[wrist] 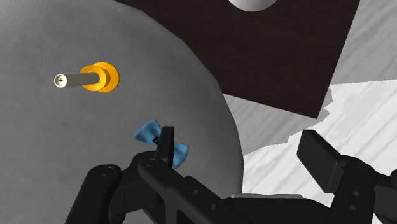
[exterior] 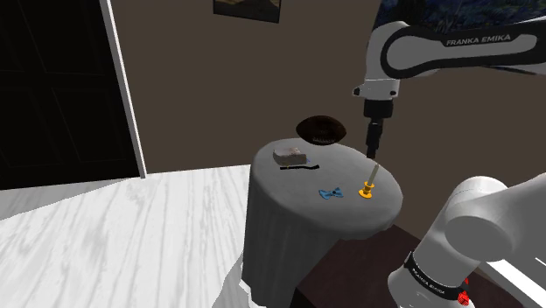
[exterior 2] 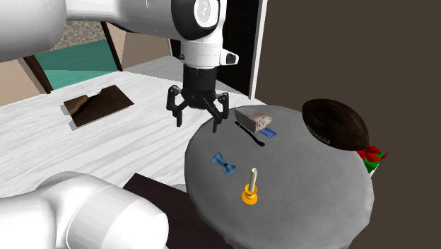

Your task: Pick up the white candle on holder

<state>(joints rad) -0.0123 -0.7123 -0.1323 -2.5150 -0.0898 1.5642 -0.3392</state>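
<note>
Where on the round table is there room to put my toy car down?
The biggest bare patch of the grey table lies between the candle on its orange holder and the brown football. It is crowded around the pale block, the black stick and the blue bow.

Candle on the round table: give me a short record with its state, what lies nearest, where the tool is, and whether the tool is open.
candle: pale, upright in an orange holder on the grey round table
nearest thing: blue bow, lying apart from the holder
tool: open, holding nothing, raised over the table's edge, apart from the candle
other things: dark ball at the table's rim, pale block
task state: candle not yet grasped
</note>
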